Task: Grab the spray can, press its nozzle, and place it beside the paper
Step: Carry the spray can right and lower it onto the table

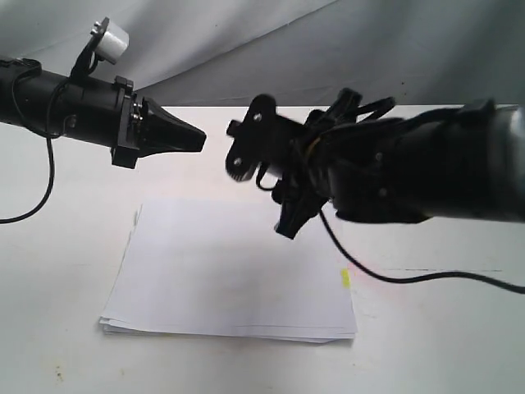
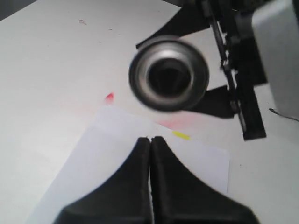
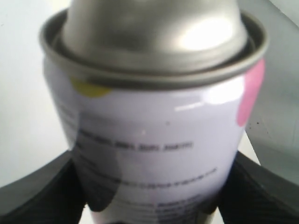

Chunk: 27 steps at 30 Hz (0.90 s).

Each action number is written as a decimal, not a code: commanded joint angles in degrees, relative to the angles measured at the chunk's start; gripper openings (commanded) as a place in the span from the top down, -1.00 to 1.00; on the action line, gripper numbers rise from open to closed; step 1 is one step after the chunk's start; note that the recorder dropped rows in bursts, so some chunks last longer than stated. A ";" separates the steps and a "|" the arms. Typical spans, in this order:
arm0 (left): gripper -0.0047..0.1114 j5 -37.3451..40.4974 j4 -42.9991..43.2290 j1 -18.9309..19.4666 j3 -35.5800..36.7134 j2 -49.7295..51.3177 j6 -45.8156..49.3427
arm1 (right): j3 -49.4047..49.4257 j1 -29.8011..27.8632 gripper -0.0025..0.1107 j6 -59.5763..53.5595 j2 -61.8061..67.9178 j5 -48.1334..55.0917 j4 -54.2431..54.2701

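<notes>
My right gripper (image 3: 149,189) is shut on the spray can (image 3: 154,140), a finger on each side of its grey-printed label. The can is held above the paper (image 1: 230,279), lying sideways. In the left wrist view its silver domed rim (image 2: 168,73) faces me, with the black nozzle (image 2: 168,75) in the middle. My left gripper (image 2: 150,141) is shut and empty, its tip (image 1: 199,138) a short gap from the can's top. In the exterior view my right gripper (image 1: 267,168) is a dark shape hiding most of the can. The yellow tab (image 1: 345,278) sits at the paper's right edge.
A white table (image 1: 443,345) carries the paper stack. A black cable (image 1: 426,279) hangs from the right arm over the table's right side. A small red mark (image 2: 109,97) lies on the table beside the paper. A grey backdrop (image 1: 271,41) rises behind.
</notes>
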 commanded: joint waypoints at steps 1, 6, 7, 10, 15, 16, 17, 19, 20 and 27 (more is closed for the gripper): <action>0.92 3.91 -0.30 2.34 0.00 -1.95 -1.46 | -0.50 -4.37 0.96 0.71 -8.56 0.27 7.93; 0.92 3.91 -1.78 6.84 0.00 -9.34 -3.98 | -0.50 -14.40 0.96 0.49 -22.65 -5.48 22.28; 0.92 3.91 -1.78 7.26 0.00 -10.38 -4.45 | -0.50 -15.07 0.96 0.34 -23.76 -5.48 23.44; 0.92 3.91 -1.12 7.85 0.00 -14.68 -7.23 | 1.00 -17.89 0.96 -2.52 -28.51 -4.99 32.28; 0.92 3.91 0.67 7.85 0.00 -19.65 -12.04 | 17.22 -21.90 0.96 -0.52 -30.81 -23.99 39.98; 0.92 3.91 0.79 7.85 0.00 -20.30 -13.23 | 19.43 -23.00 0.96 0.04 -29.69 -30.40 41.07; 0.92 3.91 0.79 7.85 0.00 -20.66 -14.28 | 20.46 -24.01 0.96 0.14 -27.95 -35.28 42.11; 0.92 3.91 0.79 7.85 0.00 -21.23 -15.25 | 20.00 -26.07 0.96 -0.48 -23.08 -40.65 43.01; 0.92 3.91 0.79 7.85 0.00 -21.35 -15.91 | 19.74 -26.67 0.96 -0.88 -21.70 -43.06 43.01; 0.92 3.91 0.79 7.85 0.00 -21.61 -18.80 | 12.77 -33.78 0.96 -6.74 -1.48 -60.37 44.16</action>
